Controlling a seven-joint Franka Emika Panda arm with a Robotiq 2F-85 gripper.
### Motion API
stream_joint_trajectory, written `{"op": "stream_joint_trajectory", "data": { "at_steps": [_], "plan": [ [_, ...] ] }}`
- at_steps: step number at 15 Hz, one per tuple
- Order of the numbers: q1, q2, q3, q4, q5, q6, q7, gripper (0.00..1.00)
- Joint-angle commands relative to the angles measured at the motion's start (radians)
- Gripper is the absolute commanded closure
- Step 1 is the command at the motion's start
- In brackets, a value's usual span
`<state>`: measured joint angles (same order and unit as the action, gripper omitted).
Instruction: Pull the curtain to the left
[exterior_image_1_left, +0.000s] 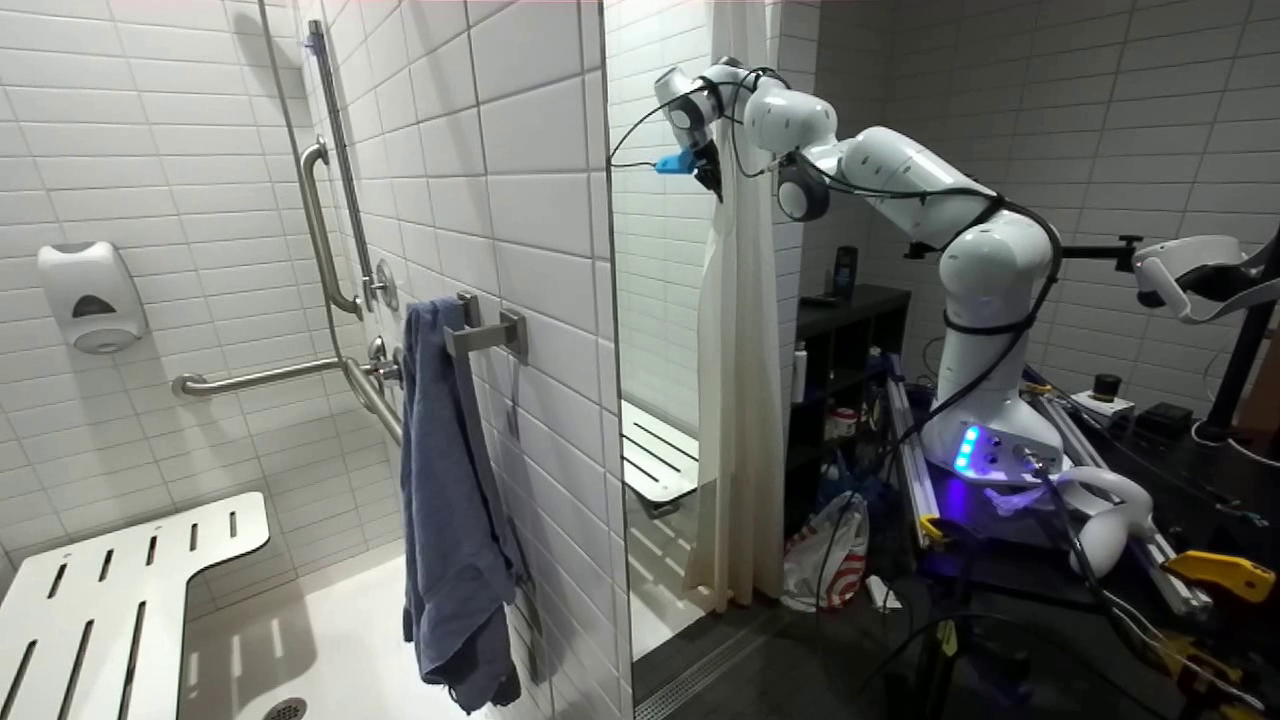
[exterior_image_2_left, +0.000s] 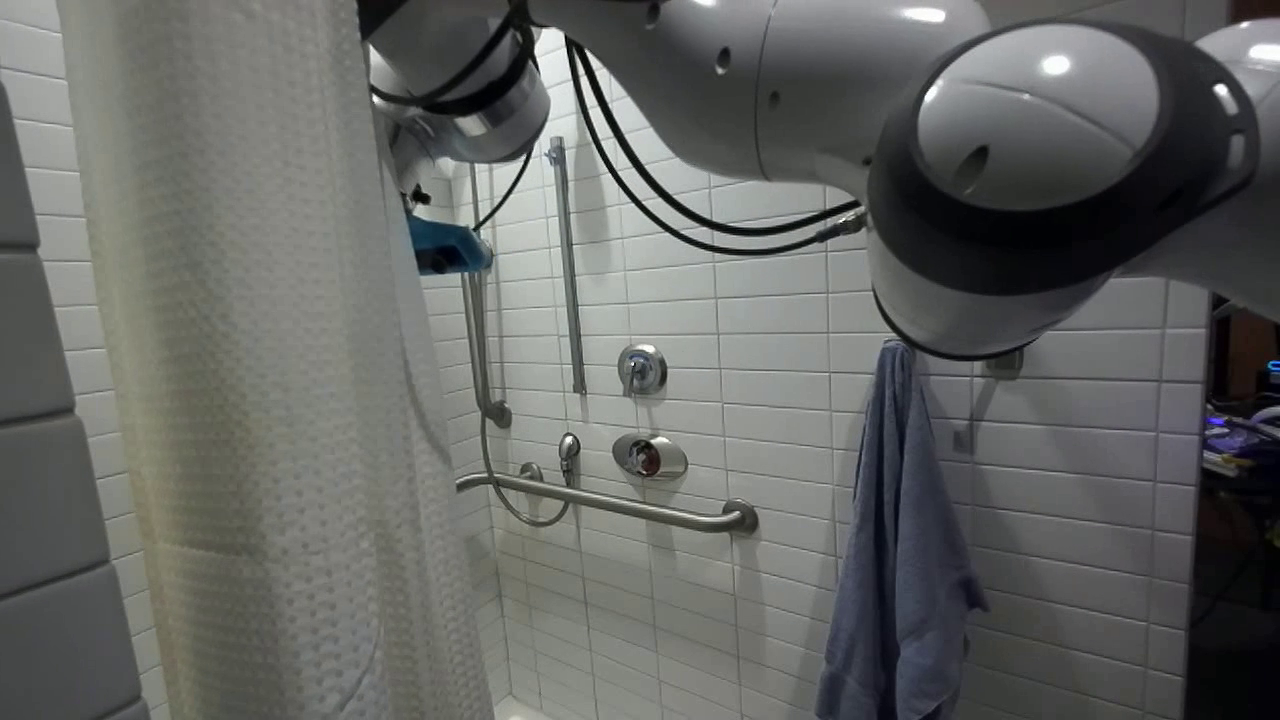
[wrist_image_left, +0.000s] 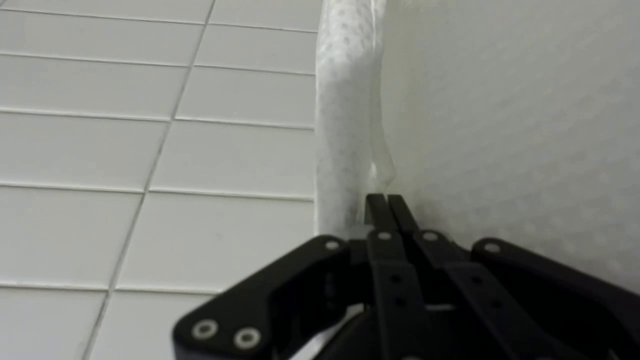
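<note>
Curtain (exterior_image_2_left: 250, 380) – dimpled off-white fabric, long folds – edge pinched between black fingers (wrist_image_left: 378, 214).

Can read no word, number or brand in any view. Can only make out red printing on a white plastic bag (exterior_image_1_left: 826, 556), low and right of centre in an exterior view, too crumpled to decipher. Cannot tell any wording at this size on a small red-and-white container (exterior_image_1_left: 843, 422) above the bag or on a yellow patch (exterior_image_1_left: 948, 638) near the bottom edge.
</note>
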<state>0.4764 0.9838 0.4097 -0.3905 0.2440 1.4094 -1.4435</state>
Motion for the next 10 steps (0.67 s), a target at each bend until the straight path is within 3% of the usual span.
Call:
{"op": "stream_joint_trajectory", "data": {
  "at_steps": [1, 2, 3, 4, 5, 6, 7, 8, 9, 10],
  "plan": [
    [0.002, 0.020, 0.005, -0.078, -0.006, 0.027, -0.045, 0.99],
    [0.036, 0.087, -0.016, 0.053, 0.004, -0.033, -0.040, 0.99],
    [0.000, 0.021, 0.015, -0.079, 0.000, 0.016, -0.056, 0.99],
    [0.000, 0.023, 0.019, -0.079, 0.003, 0.013, -0.066, 0.99],
    [0.036, 0.090, -0.003, 0.051, 0.016, -0.051, -0.064, 0.99],
    [0.000, 0.022, 0.028, -0.084, 0.010, -0.007, -0.087, 0.99],
    [0.002, 0.021, 0.028, -0.087, 0.007, -0.019, -0.097, 0.99],
    [0.040, 0.086, 0.004, 0.044, 0.018, -0.084, -0.091, 0.99],
    [0.042, 0.087, 0.004, 0.046, 0.019, -0.101, -0.097, 0.99],
    [0.006, 0.018, 0.031, -0.087, 0.006, -0.062, -0.116, 0.99]
  ]
}}
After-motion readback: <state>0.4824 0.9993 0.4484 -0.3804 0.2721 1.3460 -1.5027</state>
